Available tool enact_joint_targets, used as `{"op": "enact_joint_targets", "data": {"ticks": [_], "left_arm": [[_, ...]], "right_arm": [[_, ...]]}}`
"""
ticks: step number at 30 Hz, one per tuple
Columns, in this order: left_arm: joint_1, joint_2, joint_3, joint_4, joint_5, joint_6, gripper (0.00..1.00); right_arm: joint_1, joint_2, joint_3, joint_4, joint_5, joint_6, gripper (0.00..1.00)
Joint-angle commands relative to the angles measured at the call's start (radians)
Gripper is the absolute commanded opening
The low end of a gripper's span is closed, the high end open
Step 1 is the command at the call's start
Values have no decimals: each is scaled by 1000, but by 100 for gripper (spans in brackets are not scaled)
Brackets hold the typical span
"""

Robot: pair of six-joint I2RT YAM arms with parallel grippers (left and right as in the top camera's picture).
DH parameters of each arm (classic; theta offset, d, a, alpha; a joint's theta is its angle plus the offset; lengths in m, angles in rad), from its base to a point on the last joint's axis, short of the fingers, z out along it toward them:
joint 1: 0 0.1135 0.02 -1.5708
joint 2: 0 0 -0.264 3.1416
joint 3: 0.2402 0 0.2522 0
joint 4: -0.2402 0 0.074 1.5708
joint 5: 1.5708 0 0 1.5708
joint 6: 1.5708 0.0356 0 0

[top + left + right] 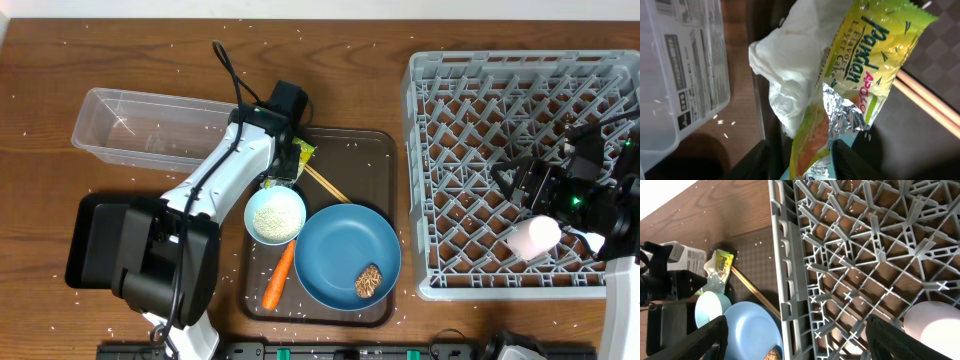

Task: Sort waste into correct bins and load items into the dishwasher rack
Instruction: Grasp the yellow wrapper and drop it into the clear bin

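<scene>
Because the wrapper (875,55) is light, crinkly, slippery foil, we judge our left pincer (807,156), closing on its lower end beside the soft tissue (785,70), needs a firm pinch

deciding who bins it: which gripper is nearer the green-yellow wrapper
Left. The left gripper has the wrapper between its jaws; the right gripper is away over the dishwasher rack.

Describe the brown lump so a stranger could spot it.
Start at the dark tray left of the grey rack. A blue plate sits in its near right corner, and the lump lies on the plate's right side. It alone is brown and rough; the carrot beside the plate is orange and long.
</scene>
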Motion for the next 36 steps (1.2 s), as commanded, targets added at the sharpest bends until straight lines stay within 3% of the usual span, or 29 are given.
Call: {"op": "enact_joint_targets", "data": {"ticks": [1, 6, 8, 9, 16, 26, 36], "left_arm": [[-3, 14, -29, -11, 23, -5, 36], [-3, 14, -31, -8, 24, -5, 25], [-3, 14, -31, -9, 32, -5, 7], [-3, 14, -31, -9, 50, -5, 6], [0, -75, 19, -78, 71, -5, 6], [116, -338, 42, -64, -168, -5, 6], [314, -249, 14, -2, -124, -129, 6]], "right_arm": [[16, -2, 17, -2, 0, 12, 81], [16, -2, 17, -2, 0, 11, 80], [16, -2, 17, -5, 0, 11, 81], [16, -2, 17, -5, 0, 11, 81], [16, -2, 17, -5, 42, 11, 81], [16, -2, 17, -4, 42, 12, 81], [16, -2, 17, -1, 42, 13, 82]]}}
